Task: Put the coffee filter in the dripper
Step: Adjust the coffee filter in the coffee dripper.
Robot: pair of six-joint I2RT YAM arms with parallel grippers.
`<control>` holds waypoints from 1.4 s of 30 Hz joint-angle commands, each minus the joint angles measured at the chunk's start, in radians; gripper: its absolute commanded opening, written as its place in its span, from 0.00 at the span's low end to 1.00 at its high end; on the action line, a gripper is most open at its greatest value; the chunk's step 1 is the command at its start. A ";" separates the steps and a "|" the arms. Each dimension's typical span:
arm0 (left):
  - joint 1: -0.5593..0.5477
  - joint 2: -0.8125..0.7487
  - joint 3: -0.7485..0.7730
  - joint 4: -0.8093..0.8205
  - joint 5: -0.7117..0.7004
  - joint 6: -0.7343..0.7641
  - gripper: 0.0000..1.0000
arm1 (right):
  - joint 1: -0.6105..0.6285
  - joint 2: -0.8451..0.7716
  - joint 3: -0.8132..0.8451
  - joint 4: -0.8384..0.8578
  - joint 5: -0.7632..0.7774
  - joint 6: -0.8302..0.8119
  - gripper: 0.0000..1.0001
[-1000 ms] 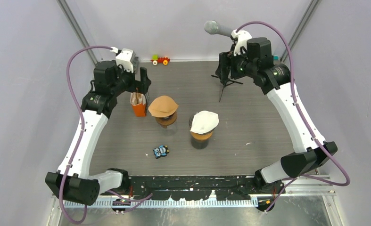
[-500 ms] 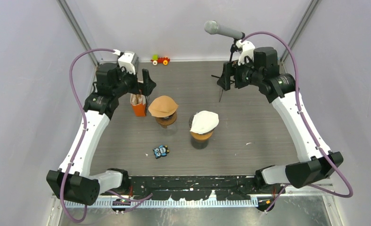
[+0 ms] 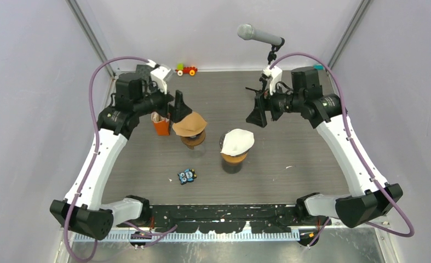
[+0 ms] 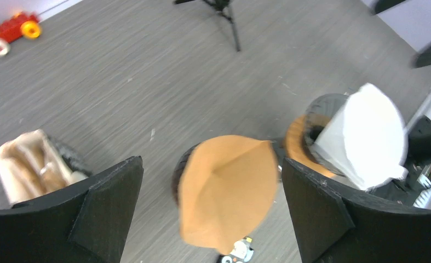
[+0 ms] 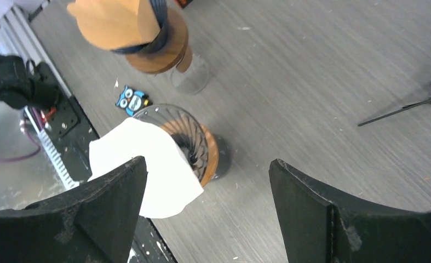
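Note:
A brown coffee filter [image 3: 189, 123] sits in the left dripper [image 3: 193, 140] on a glass stand; it also shows in the left wrist view [image 4: 224, 189]. A white coffee filter [image 3: 237, 141] lies tilted over the right dripper [image 3: 233, 159], hanging off its rim in the right wrist view [image 5: 147, 170]. My left gripper [image 3: 178, 109] is open and empty, just above and left of the brown filter. My right gripper [image 3: 258, 114] is open and empty, up and right of the white filter.
An orange holder of filters [image 3: 160, 121] stands left of the brown filter. A microphone on a tripod [image 3: 263, 41] stands at the back right. A small owl toy [image 3: 187, 176] lies in front of the drippers. A toy car [image 3: 186, 69] sits at the far edge.
Both arms have swung in toward the middle. The left gripper moved right to the brown filter. The right gripper moved down and left toward the white filter. The filters have not moved.

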 commanded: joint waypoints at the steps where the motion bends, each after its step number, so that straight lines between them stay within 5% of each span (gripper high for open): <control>1: -0.154 -0.033 0.113 -0.124 -0.063 0.121 1.00 | 0.061 -0.005 -0.033 -0.055 0.003 -0.075 0.86; 6: -0.249 -0.029 0.131 -0.152 -0.105 0.163 1.00 | 0.164 0.000 -0.080 -0.065 0.103 -0.115 0.87; 23: -0.250 -0.088 0.091 -0.094 -0.425 0.122 1.00 | 0.313 0.179 -0.031 -0.011 0.269 -0.152 0.86; 42: -0.249 -0.093 0.082 -0.085 -0.447 0.125 1.00 | 0.354 0.206 -0.075 0.015 0.367 -0.159 0.86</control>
